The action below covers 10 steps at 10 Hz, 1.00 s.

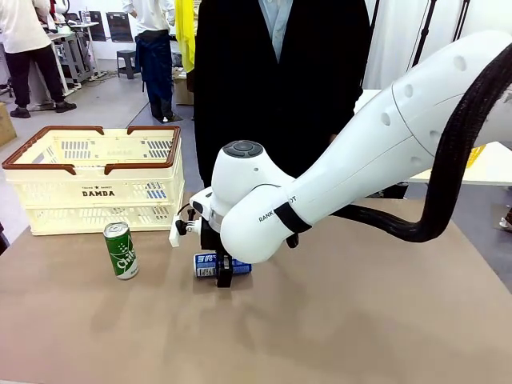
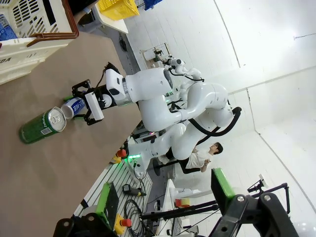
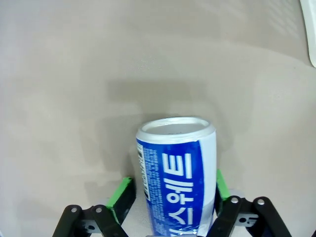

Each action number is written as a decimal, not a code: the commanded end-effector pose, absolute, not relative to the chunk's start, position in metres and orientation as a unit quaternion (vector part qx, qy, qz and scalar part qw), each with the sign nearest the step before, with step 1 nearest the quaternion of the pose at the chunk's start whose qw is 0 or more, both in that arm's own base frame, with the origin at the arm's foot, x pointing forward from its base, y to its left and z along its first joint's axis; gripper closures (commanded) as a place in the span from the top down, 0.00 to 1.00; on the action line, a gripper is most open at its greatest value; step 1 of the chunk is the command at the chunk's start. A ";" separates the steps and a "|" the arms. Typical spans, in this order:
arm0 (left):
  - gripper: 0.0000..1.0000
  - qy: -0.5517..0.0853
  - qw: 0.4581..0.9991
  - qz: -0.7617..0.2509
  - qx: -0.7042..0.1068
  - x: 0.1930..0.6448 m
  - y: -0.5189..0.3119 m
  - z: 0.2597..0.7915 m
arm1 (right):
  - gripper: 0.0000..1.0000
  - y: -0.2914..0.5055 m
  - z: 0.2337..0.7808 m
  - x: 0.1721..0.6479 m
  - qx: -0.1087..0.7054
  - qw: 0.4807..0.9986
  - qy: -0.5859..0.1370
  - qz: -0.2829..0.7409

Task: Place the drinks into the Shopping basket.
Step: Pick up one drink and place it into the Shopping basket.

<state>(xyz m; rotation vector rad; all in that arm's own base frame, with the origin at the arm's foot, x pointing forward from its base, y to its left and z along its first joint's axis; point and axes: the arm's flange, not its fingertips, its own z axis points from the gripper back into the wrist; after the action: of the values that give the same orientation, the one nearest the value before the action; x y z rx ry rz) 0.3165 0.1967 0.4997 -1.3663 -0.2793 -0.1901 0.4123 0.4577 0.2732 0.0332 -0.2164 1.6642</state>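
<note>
A blue drink can (image 1: 210, 265) with white lettering lies on its side on the brown table, just left of the middle. My right gripper (image 1: 225, 272) is down over it. In the right wrist view the can (image 3: 177, 182) lies between the green pads (image 3: 122, 197), the jaws open with a thin gap on the left side. A green can (image 1: 121, 250) stands upright to the left, in front of the cream Shopping basket (image 1: 96, 192) with its brown rim. My left gripper (image 2: 165, 195) hangs open and empty, high above the table's near side.
A person in dark clothes (image 1: 280, 88) stands at the far edge behind the right arm. A yellow mesh basket (image 2: 118, 7) sits on a white table beyond. Bare brown tabletop (image 1: 360, 320) spreads to the front and right.
</note>
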 end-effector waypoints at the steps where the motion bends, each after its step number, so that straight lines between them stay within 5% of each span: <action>1: 1.00 -0.129 0.759 -0.090 -0.632 0.315 0.197 0.502 | 1.00 0.459 0.271 0.412 0.017 0.672 -0.087 0.735; 10: 1.00 -0.129 0.759 -0.090 -0.632 0.315 0.197 0.502 | 1.00 0.447 0.300 0.412 0.013 0.667 -0.102 0.738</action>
<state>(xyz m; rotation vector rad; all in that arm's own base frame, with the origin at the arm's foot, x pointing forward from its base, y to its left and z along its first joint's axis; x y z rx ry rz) 0.3165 0.1967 0.4997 -1.3663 -0.2793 -0.1901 0.4151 0.4555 0.2827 0.0261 -0.2268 1.6605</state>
